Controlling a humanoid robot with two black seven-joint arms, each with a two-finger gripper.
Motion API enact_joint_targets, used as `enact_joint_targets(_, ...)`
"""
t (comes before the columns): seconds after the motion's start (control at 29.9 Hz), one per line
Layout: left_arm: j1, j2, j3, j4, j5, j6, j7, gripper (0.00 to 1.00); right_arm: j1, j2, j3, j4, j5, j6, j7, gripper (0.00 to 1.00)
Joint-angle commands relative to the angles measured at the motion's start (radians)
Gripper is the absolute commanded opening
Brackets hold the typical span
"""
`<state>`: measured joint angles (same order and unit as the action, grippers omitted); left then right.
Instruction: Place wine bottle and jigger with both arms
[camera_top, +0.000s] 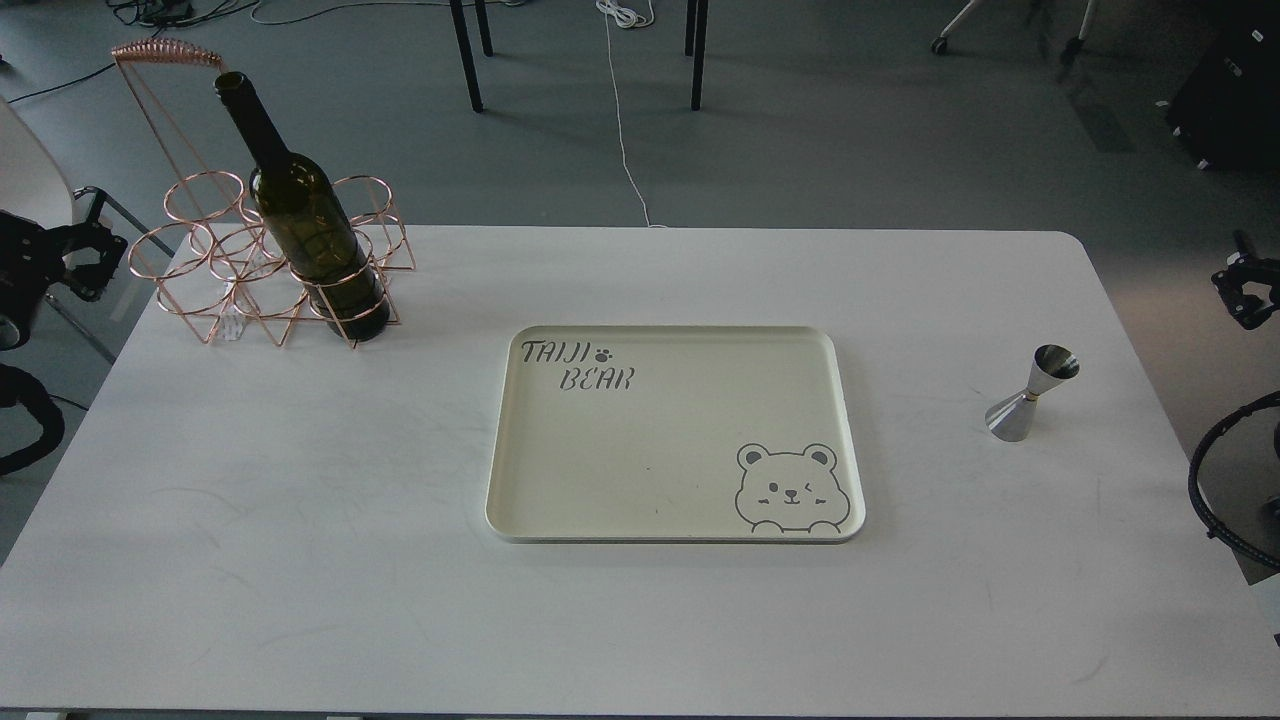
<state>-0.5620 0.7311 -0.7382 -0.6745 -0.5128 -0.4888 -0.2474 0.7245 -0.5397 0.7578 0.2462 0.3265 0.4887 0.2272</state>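
White matte table (300, 560) carries a cream rectangular tray (640, 520) at centre, and right of it the steel hourglass jigger (1030, 396) stands upright. Farther left, the smooth olive-green wine bottle (305, 215) stands neck-up in a copper wire rack (205, 270). Left gripper (85, 255) and right gripper (1245, 290) hang off the table's edges, their fingers spread wide.

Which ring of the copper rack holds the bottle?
The front-right ring of the copper wire rack, nearest the tray. The wine bottle stands in it; the other rings hold nothing.
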Motion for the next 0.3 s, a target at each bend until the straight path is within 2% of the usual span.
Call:
enact_joint_targets(0.0, 0.025, -0.004, -0.004, 0.001, 0.004, 0.0, -0.001, 0.98, -0.008, 0.006, -0.002, -0.001, 0.0, 0.0, 0.004, 1.0)
enact_joint_targets(0.27, 0.031, 0.008, 0.005, 0.006, 0.022, 0.0, 0.002, 0.98, -0.011, 0.004, -0.021, 0.001, -0.004, 0.0, 0.004, 1.0)
